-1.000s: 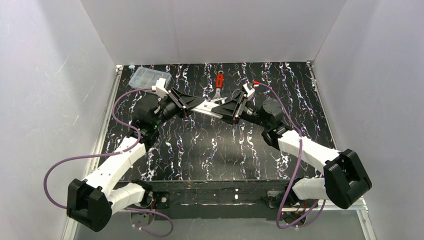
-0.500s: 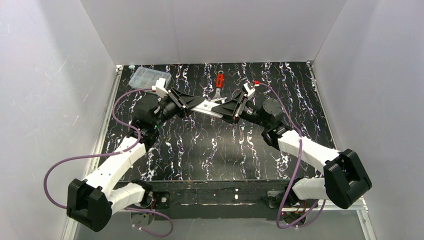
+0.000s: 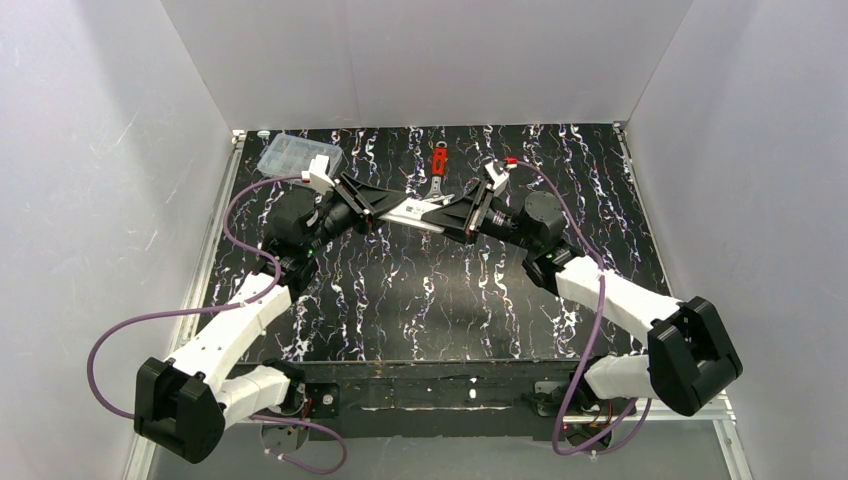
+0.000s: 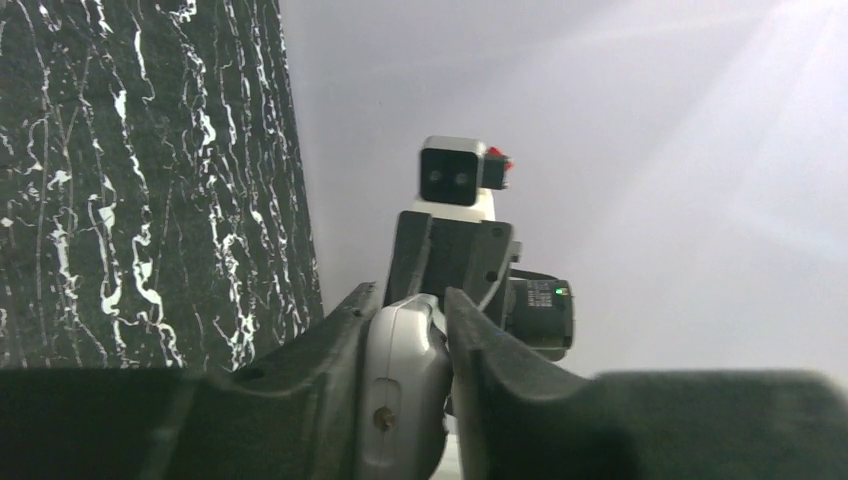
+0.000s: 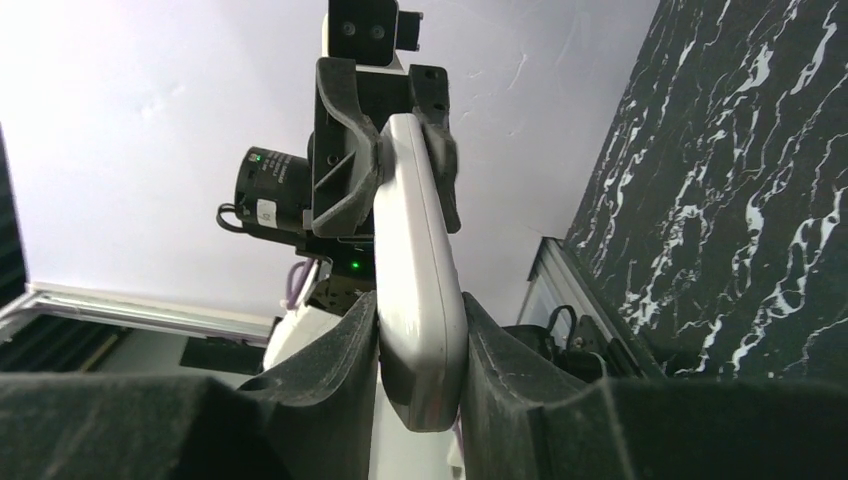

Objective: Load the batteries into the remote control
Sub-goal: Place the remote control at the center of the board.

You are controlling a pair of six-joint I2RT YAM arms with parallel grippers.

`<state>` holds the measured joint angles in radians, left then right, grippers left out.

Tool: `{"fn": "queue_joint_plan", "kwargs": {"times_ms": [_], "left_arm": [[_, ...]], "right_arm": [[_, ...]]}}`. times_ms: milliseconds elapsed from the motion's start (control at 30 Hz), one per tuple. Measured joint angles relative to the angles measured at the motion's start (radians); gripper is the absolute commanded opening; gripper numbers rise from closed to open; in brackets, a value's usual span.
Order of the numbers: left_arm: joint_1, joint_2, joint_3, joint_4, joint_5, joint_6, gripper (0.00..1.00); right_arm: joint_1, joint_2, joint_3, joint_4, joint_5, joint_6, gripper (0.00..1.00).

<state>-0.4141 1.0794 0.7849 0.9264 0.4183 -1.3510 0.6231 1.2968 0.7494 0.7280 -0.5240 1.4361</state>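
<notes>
The white remote control point(image 3: 424, 212) hangs above the mat's far middle, held at both ends. My left gripper point(image 3: 402, 207) is shut on its left end and my right gripper point(image 3: 449, 216) is shut on its right end. In the left wrist view the remote's end point(image 4: 405, 385) is pinched between my left gripper's point(image 4: 410, 300) black fingers, with the right gripper point(image 4: 452, 255) behind it. In the right wrist view the remote's edge point(image 5: 420, 250) runs from my right gripper point(image 5: 418, 310) up to the left gripper point(image 5: 385, 140). No batteries show.
A clear plastic compartment box point(image 3: 297, 153) stands at the far left corner of the black marbled mat point(image 3: 400, 300). A red-handled metal tool point(image 3: 438, 167) lies at the far middle, just behind the held remote. White walls enclose three sides.
Both grippers and the remote between them have shifted slightly toward the far side. The grips are unchanged.
</notes>
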Motion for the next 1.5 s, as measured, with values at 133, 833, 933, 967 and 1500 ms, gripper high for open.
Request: {"fn": "queue_joint_plan", "kwargs": {"times_ms": [133, 833, 933, 967, 1500], "left_arm": [[0.000, 0.002, 0.003, -0.024, 0.000, 0.006, 0.79], [0.001, -0.106, 0.368, -0.932, -0.131, 0.480, 0.98], [0.001, -0.122, 0.372, -1.018, -0.156, 0.531, 0.98], [0.001, -0.123, 0.372, -1.041, -0.163, 0.543, 0.98], [0.001, -0.127, 0.372, -1.142, -0.171, 0.593, 0.98]], "right_arm": [[0.002, -0.037, 0.024, -0.088, 0.008, -0.092, 0.01], [-0.002, -0.040, 0.374, -1.200, 0.891, -1.104, 0.01], [-0.002, 0.139, 0.487, -1.353, 1.013, -1.141, 0.01], [-0.002, 0.193, 0.515, -1.398, 1.051, -1.146, 0.01], [0.065, 0.548, 0.690, -1.728, 1.227, -1.178, 0.02]]}}
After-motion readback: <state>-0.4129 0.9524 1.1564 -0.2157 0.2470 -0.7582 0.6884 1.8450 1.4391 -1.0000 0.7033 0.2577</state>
